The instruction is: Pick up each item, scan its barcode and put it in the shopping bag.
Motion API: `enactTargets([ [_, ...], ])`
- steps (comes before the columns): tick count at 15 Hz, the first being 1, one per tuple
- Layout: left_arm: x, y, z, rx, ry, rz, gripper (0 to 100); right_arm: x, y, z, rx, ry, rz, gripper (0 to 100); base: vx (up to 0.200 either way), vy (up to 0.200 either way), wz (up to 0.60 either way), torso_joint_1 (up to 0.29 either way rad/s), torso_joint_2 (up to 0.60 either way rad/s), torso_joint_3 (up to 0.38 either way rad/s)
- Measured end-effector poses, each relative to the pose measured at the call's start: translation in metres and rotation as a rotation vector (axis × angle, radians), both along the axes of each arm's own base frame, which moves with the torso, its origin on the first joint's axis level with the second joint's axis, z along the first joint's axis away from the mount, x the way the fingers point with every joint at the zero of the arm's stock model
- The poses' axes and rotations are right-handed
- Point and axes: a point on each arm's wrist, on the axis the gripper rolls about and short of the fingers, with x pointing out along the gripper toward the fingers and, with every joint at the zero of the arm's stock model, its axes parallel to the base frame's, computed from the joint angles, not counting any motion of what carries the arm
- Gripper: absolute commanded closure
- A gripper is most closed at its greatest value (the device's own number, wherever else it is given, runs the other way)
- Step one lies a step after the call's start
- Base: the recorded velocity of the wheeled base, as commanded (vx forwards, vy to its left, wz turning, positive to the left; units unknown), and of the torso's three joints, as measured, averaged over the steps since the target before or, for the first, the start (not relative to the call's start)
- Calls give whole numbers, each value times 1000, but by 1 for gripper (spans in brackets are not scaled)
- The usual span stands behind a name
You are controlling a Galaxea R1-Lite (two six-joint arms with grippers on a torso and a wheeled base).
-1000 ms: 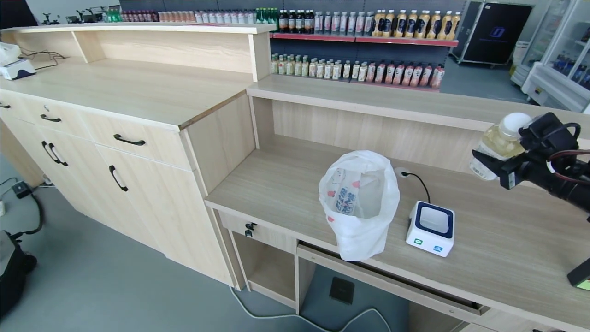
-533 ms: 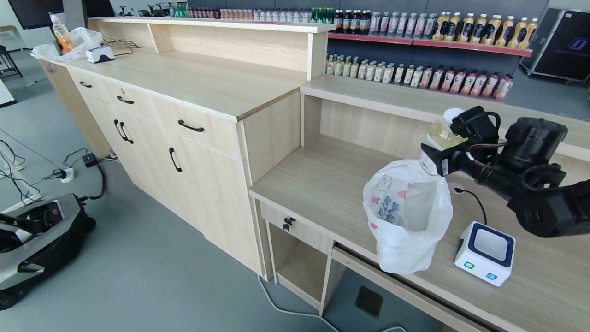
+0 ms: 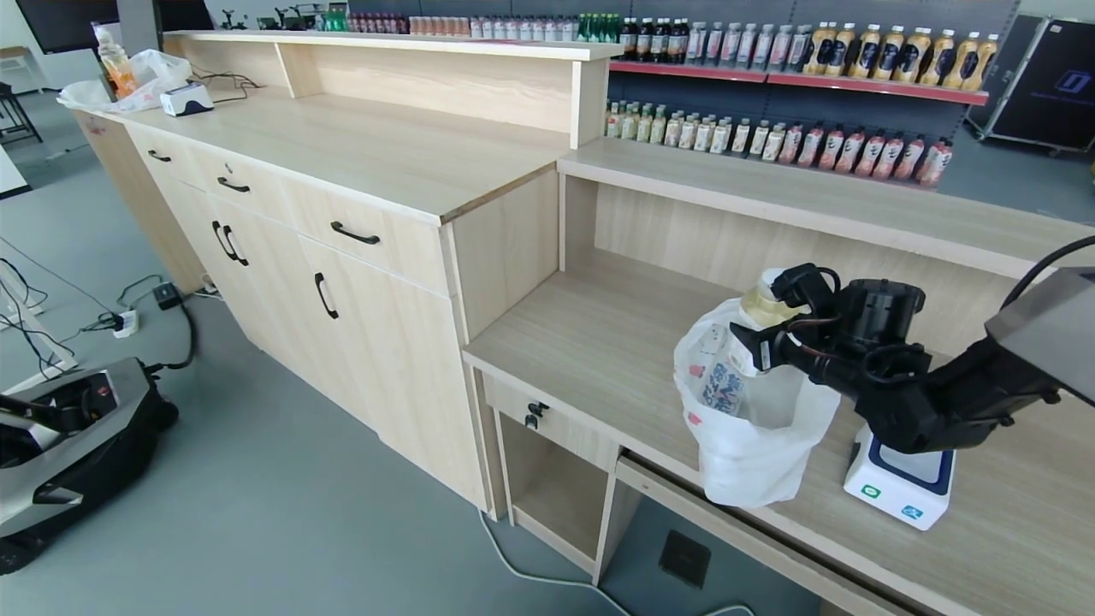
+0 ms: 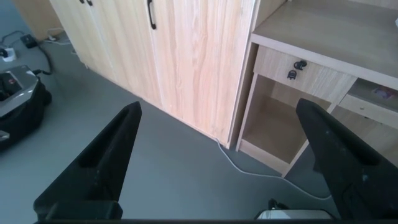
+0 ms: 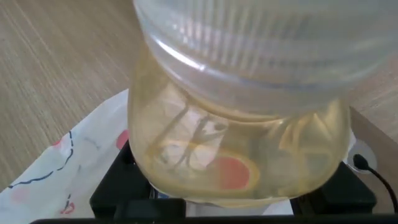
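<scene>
Left gripper (image 4: 217, 111) fingers spread and empty above the grey floor, white blue-rimmed scanner (image 3: 898, 496) near right on the wooden counter (image 3: 599, 342), white plastic shopping bag (image 3: 753, 428) just left of it, right gripper (image 3: 757, 346) clamped on clear pale-yellow drink bottle (image 3: 764, 306), white ribbed cap, at the bag's far rim.

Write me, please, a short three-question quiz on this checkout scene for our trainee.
1. True or false: the right tool is shut on a bottle.
2. Where does the scanner stand? A) on the floor B) on the counter beside the bag C) on a shelf
3. Fill in: the bottle is held above the open ____.
Key: 1 true; 2 B; 3 bag.
</scene>
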Motion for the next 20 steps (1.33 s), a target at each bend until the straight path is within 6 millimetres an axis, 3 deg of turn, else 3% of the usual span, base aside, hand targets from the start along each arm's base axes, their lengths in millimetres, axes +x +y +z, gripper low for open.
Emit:
enactTargets([
  [7,0,0,0,0,0,0,0,32,3,-40,53,57,-9,100,0,0,0,0,0,0],
  [14,0,0,0,0,0,0,0,37,1,-59,62,92,-17,100,0,0,0,0,0,0],
  [15,0,0,0,0,0,0,0,36,0,-61,61,99,-20,0,0,0,0,0,0,0],
  [18,0,0,0,0,0,0,0,31,-4,-63,72,124,-31,0,0,0,0,0,0,0],
  [20,0,0,0,0,0,0,0,27,-5,-45,87,93,-34,0,0,0,0,0,0,0],
])
